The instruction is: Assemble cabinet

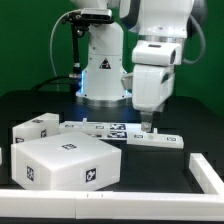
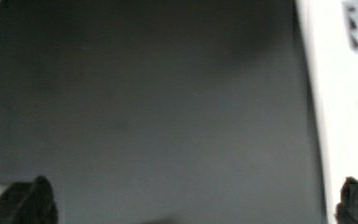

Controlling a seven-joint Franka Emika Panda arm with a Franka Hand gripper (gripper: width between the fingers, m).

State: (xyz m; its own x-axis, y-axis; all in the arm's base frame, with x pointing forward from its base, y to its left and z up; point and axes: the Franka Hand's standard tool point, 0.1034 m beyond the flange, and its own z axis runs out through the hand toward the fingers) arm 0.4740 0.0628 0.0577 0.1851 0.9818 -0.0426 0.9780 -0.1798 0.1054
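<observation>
Background: a green wall (image 1: 20, 40) behind, and a black counter (image 1: 40, 105) that carries all the parts. The white robot base (image 1: 100, 70) stands at the back.
Cabinet body (image 1: 65, 160): a big white box with tags, at the front on the exterior view's left, well apart from the arm.
Small block (image 1: 35, 128): white, just behind the cabinet body. I cannot tell if the two touch.
Marker board (image 1: 100, 128): a flat strip in the middle, between the small block and the flat panel.
Flat panel (image 1: 158, 141): white, tagged, lying flat on the counter toward the exterior view's right. Its long axis runs from left to right in that view.
Fingers (image 1: 148, 119): spread wide, pointing straight down, with nothing between them.
Fingers to panel: only one seems to hang above the panel's edge, the other is above bare counter, and they seem not to touch the panel.
Wrist view: only bare counter shows in the gap. A white edge (image 2: 345, 110) with a tag runs beside one finger, outside the gap. I cannot tell for sure which part it belongs to.
Next move, my judgement: probably a sideways shift first, so that the short width of the panel comes between the fingers, and only then the descent.
Risk: if the arm goes down here, one finger may land on top of the white edge.
</observation>
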